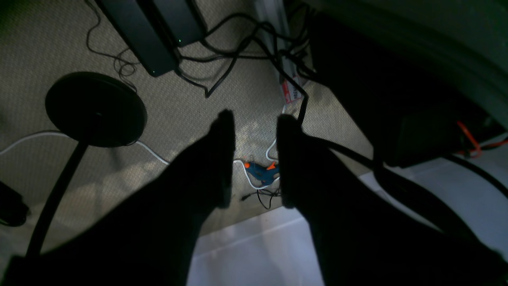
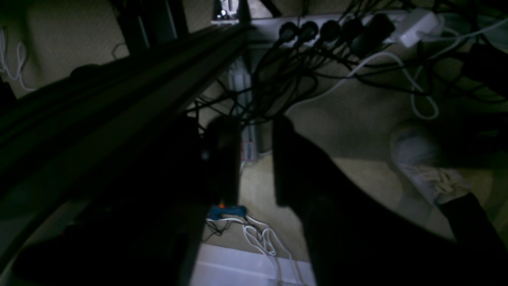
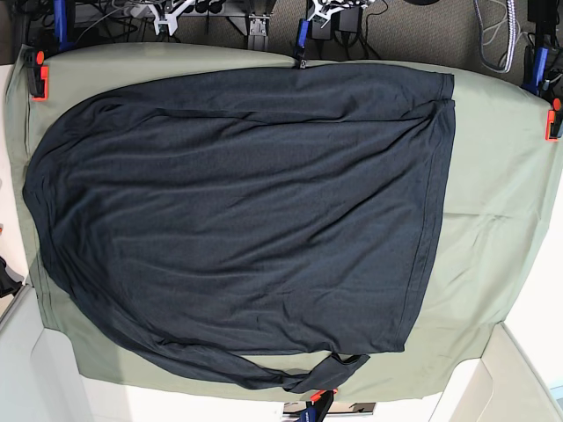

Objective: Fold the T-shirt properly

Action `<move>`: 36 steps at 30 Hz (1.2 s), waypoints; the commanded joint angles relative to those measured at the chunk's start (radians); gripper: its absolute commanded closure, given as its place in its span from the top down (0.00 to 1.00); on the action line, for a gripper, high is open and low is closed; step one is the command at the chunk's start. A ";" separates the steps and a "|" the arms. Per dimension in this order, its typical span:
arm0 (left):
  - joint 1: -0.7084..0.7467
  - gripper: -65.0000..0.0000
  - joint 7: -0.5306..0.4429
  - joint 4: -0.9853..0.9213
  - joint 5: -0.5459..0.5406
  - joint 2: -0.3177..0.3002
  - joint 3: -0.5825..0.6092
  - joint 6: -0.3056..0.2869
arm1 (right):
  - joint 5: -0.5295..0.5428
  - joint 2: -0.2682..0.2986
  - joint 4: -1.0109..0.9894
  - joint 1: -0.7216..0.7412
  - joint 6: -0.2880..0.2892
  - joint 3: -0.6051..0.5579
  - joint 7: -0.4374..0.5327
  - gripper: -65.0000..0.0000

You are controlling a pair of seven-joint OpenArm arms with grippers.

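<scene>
Lying spread flat on the olive-green table cloth (image 3: pixel 501 202), the T-shirt (image 3: pixel 237 220) covers most of the table in base view; straight hem edge runs down at 3 o'clock, rounded edge at 9 o'clock, a bunched sleeve at 6 o'clock near the table edge. Orange clamps (image 3: pixel 36 75) pin the cloth at the corners.

Left gripper (image 1: pixel 254 159): jaws apart, nothing btwn them, pointing at carpet floor (image 1: pixel 190 111) w/ cables (image 1: pixel 238 47), a round black stand base (image 1: pixel 95 109) at 9 o'clock, a blue glue gun (image 1: pixel 262 172) seen thru the gap.

Right gripper (image 2: pixel 256 163): jaws apart, empty, over floor cables and a power strip (image 2: pixel 337 24) at 12 o'clock.

Shirt not in either wrist view; neither gripper in base view, so shirt lies well apart from both jaw sets.
</scene>
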 commanded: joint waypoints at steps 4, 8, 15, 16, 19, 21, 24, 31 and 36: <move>0.003 0.33 -0.037 0.004 0.003 0.002 0.002 -0.010 | 0.005 0.005 0.006 -0.003 0.026 -0.002 0.011 0.23; 0.003 0.33 -0.040 0.005 0.003 0.002 0.002 -0.010 | 0.005 0.005 0.006 -0.003 0.026 -0.002 0.011 0.23; 0.003 0.33 -0.040 0.004 0.003 0.002 0.002 -0.010 | 0.005 0.005 0.006 -0.003 0.026 -0.002 0.011 0.23; 0.003 0.33 -0.040 0.004 0.003 0.002 0.002 -0.010 | 0.005 0.005 0.006 -0.003 0.026 -0.002 0.011 0.23; 0.003 0.33 -0.040 0.004 0.003 0.002 0.002 -0.010 | 0.005 0.005 0.006 -0.003 0.026 -0.002 0.011 0.23; 0.003 0.33 -0.040 0.004 0.003 0.002 0.002 -0.010 | 0.005 0.005 0.006 -0.003 0.026 -0.002 0.011 0.23; 0.003 0.33 -0.034 0.005 0.003 0.001 0.002 -0.010 | 0.004 0.006 0.006 -0.003 0.026 -0.002 0.011 0.23; 0.029 0.33 0.102 0.071 0.002 -0.036 0.002 -0.150 | 0.004 0.043 0.016 -0.031 0.123 -0.002 0.010 0.23; 0.137 0.33 0.126 0.273 -0.101 -0.120 0.000 -0.217 | 0.023 0.086 0.110 -0.129 0.189 -0.002 0.011 0.23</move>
